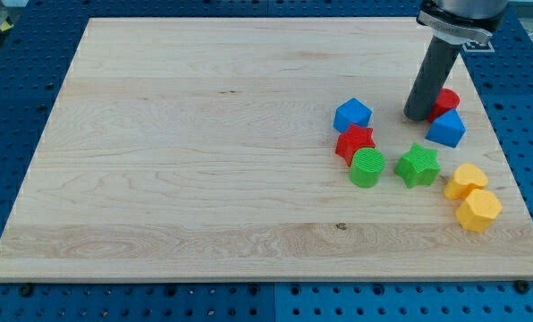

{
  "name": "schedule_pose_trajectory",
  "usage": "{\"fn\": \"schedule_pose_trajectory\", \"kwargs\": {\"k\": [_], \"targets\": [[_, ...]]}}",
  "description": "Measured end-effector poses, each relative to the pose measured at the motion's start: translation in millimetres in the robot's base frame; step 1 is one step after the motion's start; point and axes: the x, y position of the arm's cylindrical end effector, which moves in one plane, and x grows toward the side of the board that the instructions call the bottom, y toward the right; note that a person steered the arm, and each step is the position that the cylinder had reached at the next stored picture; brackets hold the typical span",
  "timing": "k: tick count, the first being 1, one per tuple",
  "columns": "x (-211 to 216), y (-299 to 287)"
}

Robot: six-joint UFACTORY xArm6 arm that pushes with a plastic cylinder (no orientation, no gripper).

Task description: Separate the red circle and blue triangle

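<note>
My rod enters from the upper right of the frame, below a grey collar at the top edge. It leans slightly, the lower end toward the view's left. My tip point(418, 116) rests at table height (right of centre, upper half).

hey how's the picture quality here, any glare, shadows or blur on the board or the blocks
Camera view: even, soft lighting, no strong glare on the wooden board; short soft shadows under the blocks, such as the green circle and the yellow blocks; focus sharp throughout; the rod hides part of the red circle, which touches the blue triangle; my tip sits just to the view's left of both.
</note>
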Motion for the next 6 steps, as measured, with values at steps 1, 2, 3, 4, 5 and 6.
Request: {"fn": "schedule_pose_trajectory", "kwargs": {"k": [1, 2, 3, 4, 5, 6], "targets": [[-35.4, -14.7], [-75.7, 3.9], [-55.9, 63.2], [-31.4, 84.2], [-2.2, 78.8], [13.6, 56.1]]}}
